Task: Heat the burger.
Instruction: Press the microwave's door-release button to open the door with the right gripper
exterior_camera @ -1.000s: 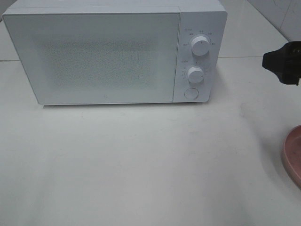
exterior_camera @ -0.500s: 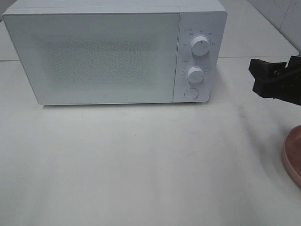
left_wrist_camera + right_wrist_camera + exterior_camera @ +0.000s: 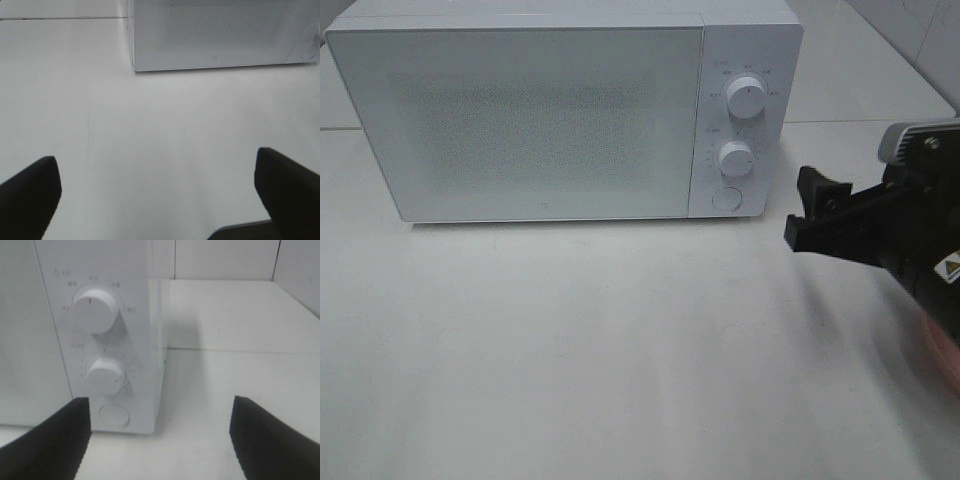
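Observation:
The burger does not show in any view. A white microwave (image 3: 550, 110) stands at the back of the table with its door shut. My right gripper (image 3: 802, 212) hovers open just right of the microwave's control panel, nothing between its fingers. The right wrist view has the open right gripper (image 3: 160, 440) facing the panel's upper knob (image 3: 95, 309), lower knob (image 3: 105, 376) and round button (image 3: 114, 415). Over bare table in front of the microwave's left corner (image 3: 135, 65), my left gripper (image 3: 157, 192) stands open and empty. It is outside the high view.
A sliver of the pink plate (image 3: 947, 365) peeks out under the right arm at the table's right edge. White tabletop (image 3: 600, 340) stretches in front of the microwave. A tiled wall rises at the back right.
The right gripper has come in from the right edge, moving left and nearer toward the microwave's control panel, and now covers most of the pink plate. The microwave has not moved.

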`<state>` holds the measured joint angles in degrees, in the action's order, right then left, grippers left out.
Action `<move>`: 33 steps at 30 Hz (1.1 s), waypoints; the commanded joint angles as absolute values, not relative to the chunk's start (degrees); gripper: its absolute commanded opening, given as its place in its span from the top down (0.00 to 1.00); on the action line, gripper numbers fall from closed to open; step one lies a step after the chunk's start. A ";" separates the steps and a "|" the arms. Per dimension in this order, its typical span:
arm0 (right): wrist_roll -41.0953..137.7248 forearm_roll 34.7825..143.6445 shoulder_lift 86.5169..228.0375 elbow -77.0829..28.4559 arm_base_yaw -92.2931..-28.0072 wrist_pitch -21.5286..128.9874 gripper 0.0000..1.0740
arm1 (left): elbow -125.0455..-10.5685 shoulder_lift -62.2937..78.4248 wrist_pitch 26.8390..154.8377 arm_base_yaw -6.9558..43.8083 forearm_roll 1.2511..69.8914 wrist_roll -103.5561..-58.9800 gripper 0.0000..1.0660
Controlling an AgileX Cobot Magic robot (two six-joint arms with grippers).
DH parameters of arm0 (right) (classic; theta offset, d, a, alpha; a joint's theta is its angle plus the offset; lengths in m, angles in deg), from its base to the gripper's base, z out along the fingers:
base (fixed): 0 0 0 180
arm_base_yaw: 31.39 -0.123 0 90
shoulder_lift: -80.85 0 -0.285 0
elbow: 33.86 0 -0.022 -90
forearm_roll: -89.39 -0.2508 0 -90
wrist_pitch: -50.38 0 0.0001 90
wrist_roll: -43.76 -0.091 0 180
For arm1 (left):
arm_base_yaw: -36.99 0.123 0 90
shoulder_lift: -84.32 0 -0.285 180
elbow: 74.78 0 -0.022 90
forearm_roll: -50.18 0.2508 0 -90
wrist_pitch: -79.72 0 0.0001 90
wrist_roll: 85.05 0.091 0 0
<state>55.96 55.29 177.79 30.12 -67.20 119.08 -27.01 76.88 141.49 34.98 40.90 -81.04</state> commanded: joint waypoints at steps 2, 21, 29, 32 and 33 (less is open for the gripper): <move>55.96 52.26 180.54 28.86 -70.35 130.65 0.30 | -27.01 78.20 140.91 34.81 40.84 -80.87 0.08; 56.31 42.98 187.99 23.18 -80.43 130.13 0.30 | -27.01 78.20 140.91 34.81 40.84 -80.87 0.08; 41.93 42.98 187.99 23.18 -80.43 130.02 0.30 | -27.01 78.20 140.91 34.81 40.84 -80.87 0.08; 32.82 42.98 187.99 23.18 -80.43 129.96 0.30 | -27.01 78.20 140.91 34.81 40.84 -80.87 0.08; 24.57 42.98 187.99 23.18 -80.43 129.96 0.30 | -27.01 78.20 140.91 34.81 40.84 -80.87 0.08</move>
